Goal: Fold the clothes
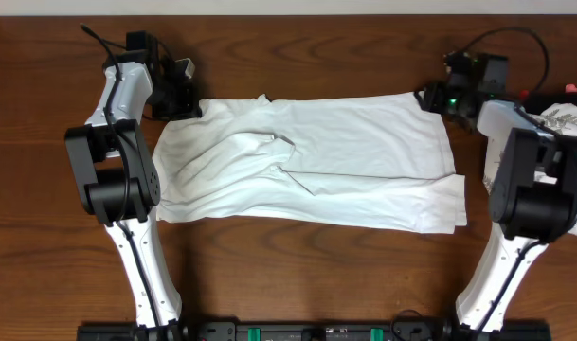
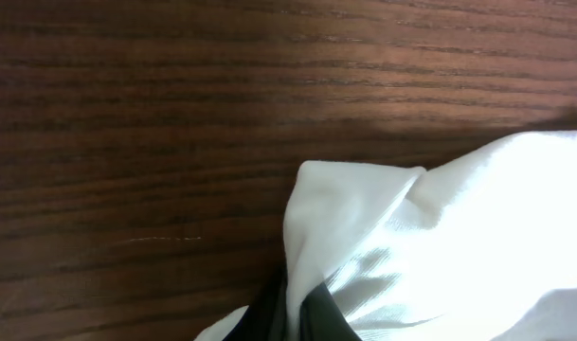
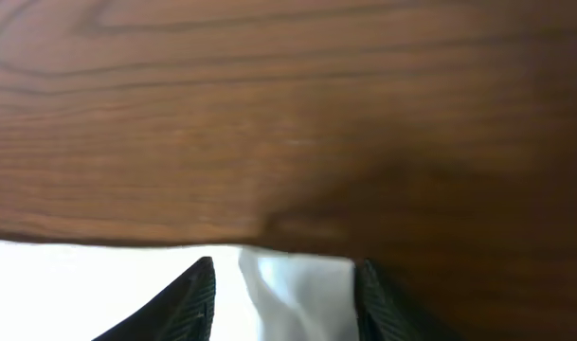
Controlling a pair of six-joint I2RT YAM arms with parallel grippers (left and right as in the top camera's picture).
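Observation:
The clothes (image 1: pixel 364 152) are a white T-shirt lying folded into a wide band across the wooden table. No chest print shows. My left gripper (image 1: pixel 189 102) sits at the shirt's far left corner. In the left wrist view it (image 2: pixel 299 311) is shut on a pinch of the white fabric (image 2: pixel 477 227), which bunches up around the dark fingers (image 2: pixel 328 317). My right gripper (image 1: pixel 430 98) is at the far right corner. Its jaws (image 3: pixel 283 305) stand open, one finger (image 3: pixel 189 303) over the cloth, and the shirt's corner (image 3: pixel 312 284) lies loose between them.
A white printed item (image 1: pixel 567 118) lies at the right edge beside the right arm. Cables (image 1: pixel 515 38) run behind the right arm. Bare wood table (image 1: pixel 316 57) stretches beyond the shirt's far edge and in front of its near edge.

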